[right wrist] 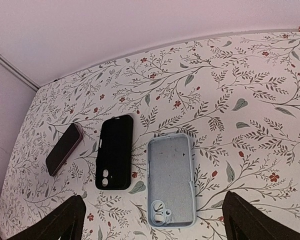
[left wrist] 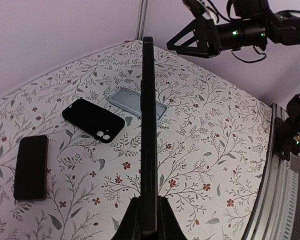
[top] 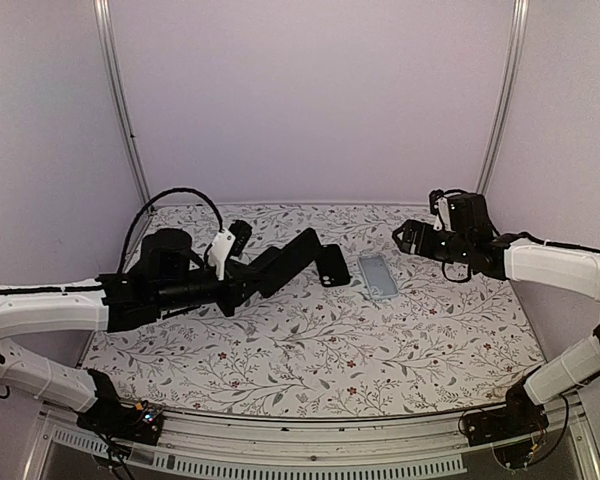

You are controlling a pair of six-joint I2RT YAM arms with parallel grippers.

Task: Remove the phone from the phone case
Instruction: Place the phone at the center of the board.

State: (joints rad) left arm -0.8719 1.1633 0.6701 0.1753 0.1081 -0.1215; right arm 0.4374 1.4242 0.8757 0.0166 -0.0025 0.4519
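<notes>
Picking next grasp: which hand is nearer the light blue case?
Right. The right hand hovers close by the light blue case; left hand is farther left, past the black case.

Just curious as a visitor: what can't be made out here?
Left wrist view: the thin dark slab in the left pincer shows edge-on only; phone or case, unclear.
Top view: the left arm hides the dark phone on the table.
Right wrist view: black case too dark to tell if empty.

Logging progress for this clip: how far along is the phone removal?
Looks done: black case and blue case lie empty, a second phone beside them. In hand: left gripper clamps what looks like the phone, edge-on, aloft. Left: setting it down; right gripper hangs open.
</notes>
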